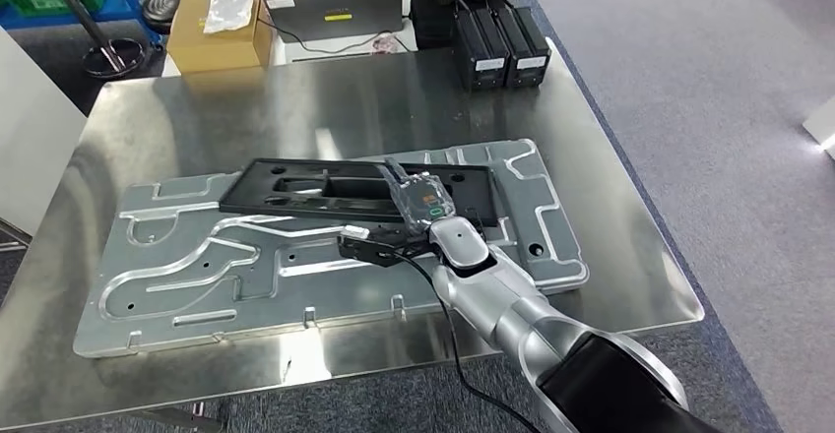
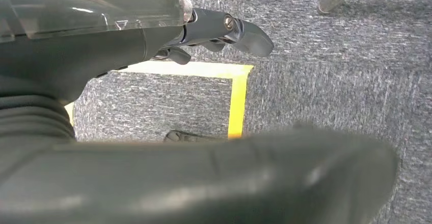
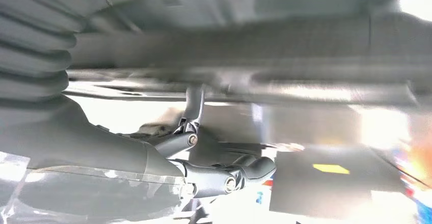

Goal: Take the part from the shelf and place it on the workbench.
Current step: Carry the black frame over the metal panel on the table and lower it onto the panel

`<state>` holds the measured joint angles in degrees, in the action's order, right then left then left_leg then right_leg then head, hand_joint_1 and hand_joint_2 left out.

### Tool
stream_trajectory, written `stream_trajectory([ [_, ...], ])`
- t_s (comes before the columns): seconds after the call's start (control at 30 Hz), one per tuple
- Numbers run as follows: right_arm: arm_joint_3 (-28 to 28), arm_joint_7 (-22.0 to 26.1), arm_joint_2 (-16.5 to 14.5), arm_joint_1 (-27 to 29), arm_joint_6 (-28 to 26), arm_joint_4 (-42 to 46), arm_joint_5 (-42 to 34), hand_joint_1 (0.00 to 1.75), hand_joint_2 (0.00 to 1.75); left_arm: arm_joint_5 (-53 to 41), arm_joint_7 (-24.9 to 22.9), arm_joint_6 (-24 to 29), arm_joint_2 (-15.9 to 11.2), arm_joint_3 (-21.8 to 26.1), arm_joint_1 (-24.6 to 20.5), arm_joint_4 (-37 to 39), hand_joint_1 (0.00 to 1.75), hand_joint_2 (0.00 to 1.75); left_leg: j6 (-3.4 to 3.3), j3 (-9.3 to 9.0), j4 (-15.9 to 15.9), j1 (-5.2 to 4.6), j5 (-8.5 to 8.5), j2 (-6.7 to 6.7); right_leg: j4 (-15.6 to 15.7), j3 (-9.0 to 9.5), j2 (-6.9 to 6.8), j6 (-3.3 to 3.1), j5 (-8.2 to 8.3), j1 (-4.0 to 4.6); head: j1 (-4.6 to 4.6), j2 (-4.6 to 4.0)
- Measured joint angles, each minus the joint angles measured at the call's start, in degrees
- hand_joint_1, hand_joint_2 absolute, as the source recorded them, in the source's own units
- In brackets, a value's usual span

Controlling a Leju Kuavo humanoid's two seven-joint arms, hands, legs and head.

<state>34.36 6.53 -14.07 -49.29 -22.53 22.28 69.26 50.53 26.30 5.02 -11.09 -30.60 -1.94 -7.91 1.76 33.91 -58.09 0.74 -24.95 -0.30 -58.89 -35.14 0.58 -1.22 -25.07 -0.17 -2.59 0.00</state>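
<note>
- On the steel workbench (image 1: 197, 118) lies a large silver machined plate (image 1: 295, 266), and the black frame-shaped part (image 1: 295, 185) rests flat on the plate's far half.
- Behind the workbench stand a cardboard box (image 1: 212, 39) with a crumpled plastic bag (image 1: 228, 5) on top, an open grey laptop (image 1: 340, 5), and two black upright units (image 1: 502, 44) at the bench's far right corner.
- From the lower right, the right arm reaches over the plate; the right hand (image 1: 418, 207), wrapped in clear film, lies on the near right edge of the black part, fingers touching it. Whether it clasps the part or just rests there I cannot tell.
- A black cable (image 1: 448, 340) trails from the wrist across the plate's near edge.
- Up close, the right wrist view gives the dark fingers (image 3: 224, 175) curled beneath a blurred flat edge, with the laptop's yellow label beyond.
- Down at the robot's side, the left wrist view looks at grey carpet (image 2: 331, 81) marked with yellow tape (image 2: 237, 107); the left hand (image 2: 214, 30) holds nothing, fingers bent inward.
</note>
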Motion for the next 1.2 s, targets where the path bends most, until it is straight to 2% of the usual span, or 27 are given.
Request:
stream_trajectory([
  [0.07,-2.0,4.0,-0.4,0.7,-1.3,1.4,-3.4,0.0,0.0,0.3,0.0,0.0,-0.1,-0.3,-0.1,0.0,0.0,0.0,-0.78,-0.09,0.2,-0.13,0.07,-0.09,0.1,-0.06,0.06,0.67,0.05,0.02,0.03,0.0],
  [0.13,-3.9,7.4,-0.6,1.4,-2.5,3.2,-6.7,0.0,0.0,0.6,0.1,0.0,-0.1,-0.5,-0.1,0.0,0.0,0.0,-1.57,-0.33,0.7,0.07,0.37,-0.05,-1.1,-0.42,-0.03,1.29,-0.98,-0.01,0.07,0.0],
  [0.17,-4.8,8.9,-0.6,1.7,-3.2,4.1,-8.2,0.0,0.0,0.8,0.1,0.0,-0.1,-0.7,-0.1,0.0,0.0,0.0,-1.93,-0.44,0.9,0.2,0.51,-0.02,-3.3,-1.32,-0.1,1.53,-2.35,-0.02,0.09,0.0],
  [0.23,-6.2,11.7,-0.6,2.6,-4.7,6.0,-11.2,0.0,0.0,1.2,0.1,0.1,-0.1,-0.9,-0.1,0.0,0.0,0.0,-2.3,-0.46,1.0,0.13,0.53,0.0,-10.3,-4.61,-0.21,1.82,-5.92,-0.14,0.13,0.0],
  [0.27,-6.8,13.2,-0.6,3.4,-5.7,7.1,-13.0,0.0,0.0,1.5,0.1,0.1,-0.1,-1.0,0.0,0.0,0.0,0.0,-2.35,-0.46,0.9,0.09,0.51,-0.01,-13.7,-6.27,-0.23,1.91,-7.17,-0.17,0.13,0.0],
  [0.3,-7.3,14.8,-0.5,4.3,-6.6,8.5,-15.1,0.0,0.0,1.7,0.1,0.1,-0.1,-1.1,0.0,0.0,0.0,0.0,-2.37,-0.48,0.9,0.06,0.48,-0.03,-15.6,-7.26,-0.24,1.94,-7.47,-0.18,0.13,0.0],
  [0.33,-7.8,16.6,-0.4,5.4,-7.2,10.3,-17.7,0.0,0.0,2.0,0.1,0.1,-0.1,-1.2,0.0,0.0,0.0,0.0,-2.36,-0.49,0.9,0.04,0.45,-0.06,-15.3,-7.24,-0.25,1.89,-6.68,-0.18,0.13,0.0],
  [0.37,-8.2,18.2,-0.3,6.3,-7.4,12.4,-20.2,0.0,0.0,2.3,0.1,0.1,-0.1,-1.2,0.1,0.0,0.0,0.0,-2.32,-0.52,0.8,0.01,0.38,-0.08,-12.8,-6.07,-0.25,1.74,-4.93,-0.17,0.13,0.0],
  [0.43,-8.8,20.1,0.0,7.6,-7.3,16.6,-24.1,0.0,0.0,2.5,0.1,0.2,-0.1,-1.4,0.1,0.0,0.0,0.0,-2.05,-0.47,0.4,-0.14,0.11,-0.11,-5.0,-2.28,-0.26,1.19,-1.34,-0.04,0.12,0.0],
  [0.47,-9.0,20.4,0.1,7.9,-7.1,18.3,-24.9,0.0,0.0,2.6,0.1,0.2,0.0,-1.4,0.0,0.0,0.0,0.0,-1.84,-0.4,0.3,-0.26,-0.05,-0.1,-2.1,-0.92,-0.26,0.93,-0.41,0.05,0.12,0.0],
  [0.5,-9.1,20.6,0.3,8.3,-6.9,19.7,-25.6,0.0,0.0,2.7,0.2,0.2,0.0,-1.5,0.0,0.0,0.0,0.0,-1.58,-0.34,0.2,-0.33,-0.17,-0.09,-0.6,-0.22,-0.24,0.7,-0.14,0.18,0.1,0.0],
  [0.57,-9.6,21.7,0.6,9.5,-5.7,22.6,-28.7,0.0,0.0,3.0,0.3,0.2,0.0,-1.6,0.1,0.0,0.0,0.0,-0.99,-0.36,0.2,-0.31,-0.23,-0.09,-0.1,-0.11,-0.21,0.26,-0.2,0.37,0.1,0.0],
  [0.63,-10.6,24.6,1.0,11.4,-2.1,26.8,-36.6,0.0,0.0,3.6,0.5,0.2,0.0,-1.7,0.1,0.0,0.0,0.0,-0.4,-0.14,-0.5,-0.14,-0.99,-0.05,0.3,0.15,-0.32,-0.34,0.02,0.18,0.09,0.0],
  [0.7,-12.0,28.6,1.6,14.0,3.4,32.8,-48.3,0.0,0.0,4.5,0.8,0.3,0.0,-1.7,0.2,0.0,0.0,0.0,0.13,1.73,-5.0,-0.01,-3.81,0.0,0.7,0.43,-0.53,-0.79,0.15,-0.13,0.05,0.0],
  [0.77,-14.2,31.8,2.5,17.8,7.8,40.6,-59.7,0.0,0.0,5.6,1.3,0.3,0.0,-1.8,0.3,0.0,0.0,0.0,0.58,5.03,-12.3,0.11,-7.25,0.03,0.7,0.49,-0.73,-0.95,0.03,-0.14,0.04,0.0],
  [0.8,-15.5,32.7,2.9,20.2,9.3,44.8,-64.1,0.0,0.0,6.1,1.6,0.3,0.1,-1.8,0.5,0.1,0.0,0.0,0.72,6.21,-14.8,0.18,-7.95,0.04,0.7,0.53,-0.81,-0.95,-0.07,-0.13,0.04,0.0],
  [0.83,-17.0,33.2,3.3,22.9,10.6,49.9,-67.4,0.0,0.0,6.7,1.9,0.4,0.2,-1.8,0.7,0.1,0.0,0.0,0.81,6.47,-15.4,0.26,-7.54,0.05,0.6,0.58,-0.87,-0.91,-0.18,-0.14,0.04,0.0],
  [0.87,-18.4,33.4,3.6,25.5,11.7,54.9,-69.3,0.0,0.0,7.2,2.1,0.4,0.2,-1.8,0.9,0.2,0.0,0.0,0.81,5.63,-13.6,0.33,-6.12,0.06,0.4,0.65,-0.89,-0.82,-0.3,-0.15,0.04,0.0],
  [0.93,-21.0,33.6,4.3,30.4,13.8,64.8,-69.7,0.0,0.0,8.0,2.2,0.6,0.3,-1.8,1.1,0.4,0.0,0.0,0.51,1.82,-6.1,0.41,-2.44,0.04,0.2,0.85,-0.81,-0.51,-0.57,-0.13,0.04,0.0],
  [0.97,-21.8,33.7,4.7,32.4,14.4,68.9,-69.1,0.0,0.0,8.3,2.2,0.6,0.3,-1.9,1.1,0.5,0.0,0.0,0.22,0.2,-2.8,0.32,-1.38,0.0,0.0,0.85,-0.7,-0.29,-0.65,-0.06,0.04,0.0],
  [1.0,-22.5,33.7,5.1,34.0,14.6,72.5,-68.3,0.0,0.0,8.5,2.2,0.7,0.4,-2.0,1.1,0.6,0.0,0.0,-0.07,-0.78,-0.8,0.2,-0.93,-0.03,0.0,0.81,-0.6,-0.02,-0.66,-0.02,0.05,0.0],
  [1.1,-22.9,33.7,6.9,38.0,11.7,80.5,-65.2,0.0,0.0,8.8,2.2,0.3,0.5,-2.6,1.0,0.8,0.0,0.0,-1.08,-1.0,0.1,-0.01,-0.67,-0.01,0.0,0.72,-0.51,0.99,-0.56,-0.12,0.07,0.0],
  [1.13,-22.8,33.7,7.8,39.1,9.6,82.7,-64.1,0.0,0.0,8.9,2.2,0.1,0.5,-2.9,0.9,0.9,0.0,0.0,-1.55,-0.97,0.3,0.06,-0.38,0.03,-0.4,0.62,-0.52,1.34,-1.16,-0.19,0.08,0.0],
  [1.17,-22.5,33.7,8.8,40.0,7.5,84.5,-63.2,0.0,0.0,8.9,2.2,-0.2,0.5,-3.2,0.8,1.0,0.0,0.0,-2.04,-0.88,0.6,0.16,-0.05,0.09,-1.7,0.21,-0.51,1.63,-2.48,-0.22,0.13,0.0],
  [1.2,-22.2,33.7,9.9,40.7,5.7,86.0,-62.6,0.0,0.0,9.0,2.2,-0.4,0.5,-3.5,0.7,1.0,0.0,0.0,-2.45,-0.71,0.7,0.24,0.26,0.17,-4.0,-0.61,-0.51,1.84,-4.52,-0.25,0.18,0.0],
])
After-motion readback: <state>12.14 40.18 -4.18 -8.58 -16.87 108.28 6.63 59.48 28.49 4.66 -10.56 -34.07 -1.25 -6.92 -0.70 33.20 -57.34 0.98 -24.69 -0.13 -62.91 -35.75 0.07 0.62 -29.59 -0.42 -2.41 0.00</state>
